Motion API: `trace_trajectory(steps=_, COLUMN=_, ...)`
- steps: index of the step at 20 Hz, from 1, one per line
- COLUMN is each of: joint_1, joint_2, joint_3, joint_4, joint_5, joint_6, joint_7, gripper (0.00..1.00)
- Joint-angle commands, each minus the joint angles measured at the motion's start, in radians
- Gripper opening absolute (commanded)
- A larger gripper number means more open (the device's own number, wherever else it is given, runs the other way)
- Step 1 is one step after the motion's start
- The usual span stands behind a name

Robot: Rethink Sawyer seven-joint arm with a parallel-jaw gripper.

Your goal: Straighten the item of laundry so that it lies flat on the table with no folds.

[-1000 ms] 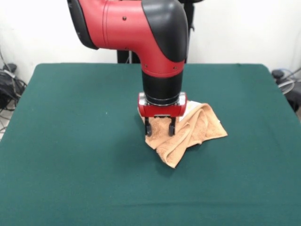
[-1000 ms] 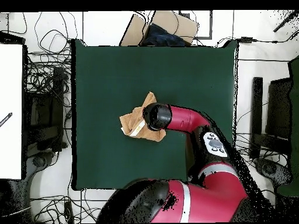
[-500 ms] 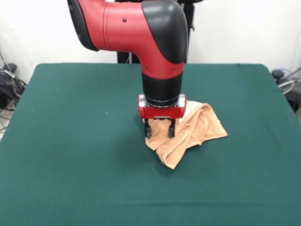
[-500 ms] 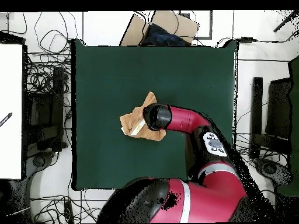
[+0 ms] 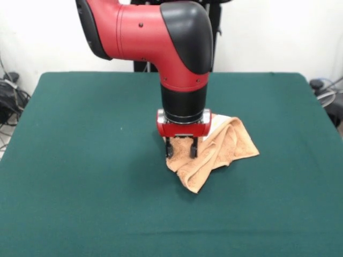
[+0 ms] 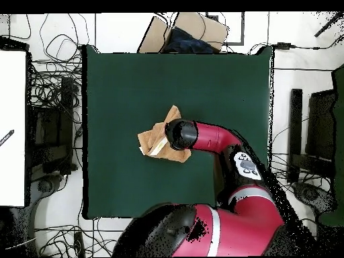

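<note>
The item of laundry (image 5: 225, 144) is a peach-orange towel, crumpled and folded over itself right of the table's middle, with a white tag at its far edge. My gripper (image 5: 181, 149) points straight down onto the towel's left part. Its black fingers (image 5: 169, 148) press into the cloth with a ridge of towel between them and a gap still showing. In the overhead view the arm's wrist covers the gripper, and the towel (image 6: 151, 141) sticks out to its left on the green table (image 6: 121, 87).
The green table (image 5: 80, 134) spreads wide around the towel on every side. Beyond its edges lie tangled cables (image 6: 54, 87), a cardboard box (image 6: 181, 30) and a white surface (image 6: 12, 127).
The fingers have drawn a little closer together around the towel's ridge. The arm and the towel have hardly moved.
</note>
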Motion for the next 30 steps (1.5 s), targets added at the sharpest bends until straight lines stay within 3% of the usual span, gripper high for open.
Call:
trace_trajectory(steps=1, joint_1=0.008, joint_2=0.242, joint_3=0.077, joint_4=-0.028, joint_5=-0.043, joint_6=-0.196, joint_7=0.113, gripper=0.0)
trace_trajectory(steps=16, joint_1=0.015, joint_2=0.21, joint_3=0.073, joint_4=-0.012, joint_5=-0.038, joint_6=-0.182, joint_7=0.122, gripper=0.0)
trace_trajectory(steps=26, joint_1=-0.039, joint_2=-0.023, joint_3=0.158, joint_4=0.154, joint_5=0.013, joint_6=-0.08, joint_7=0.117, gripper=0.0)
trace_trajectory(steps=30, joint_1=-0.031, joint_2=-0.115, joint_3=0.157, joint_4=0.169, joint_5=0.045, joint_6=0.059, joint_7=0.098, gripper=0.0)
